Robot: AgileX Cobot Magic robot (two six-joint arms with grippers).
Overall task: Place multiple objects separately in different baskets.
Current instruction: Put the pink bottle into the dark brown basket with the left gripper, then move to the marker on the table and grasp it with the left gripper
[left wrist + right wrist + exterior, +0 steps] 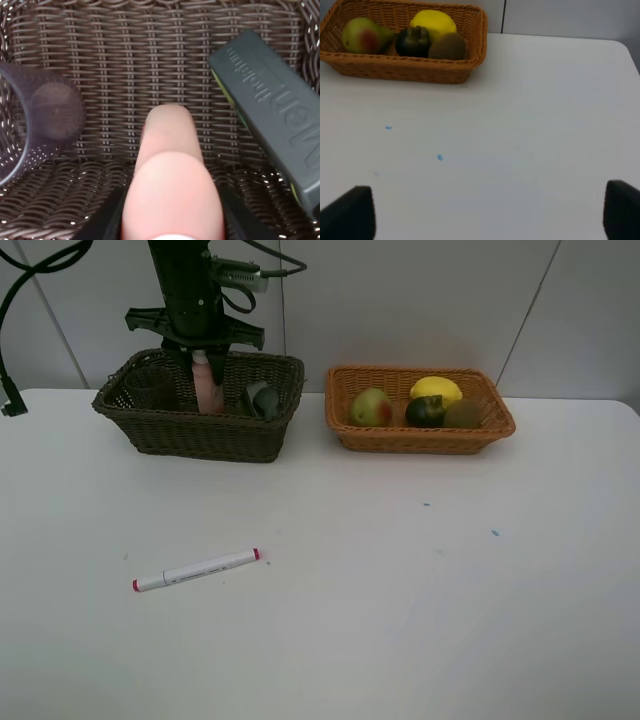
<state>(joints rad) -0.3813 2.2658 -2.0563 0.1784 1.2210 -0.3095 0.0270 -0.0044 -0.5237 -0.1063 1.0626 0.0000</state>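
pink bottle [172, 190] | L end effector [172, 220] clamped on it | R end effector [490, 220] wide open

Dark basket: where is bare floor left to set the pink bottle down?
In the dark basket, bare weave lies between the translucent cup and the dark green bottle, under the pink bottle. Both ends are crowded.
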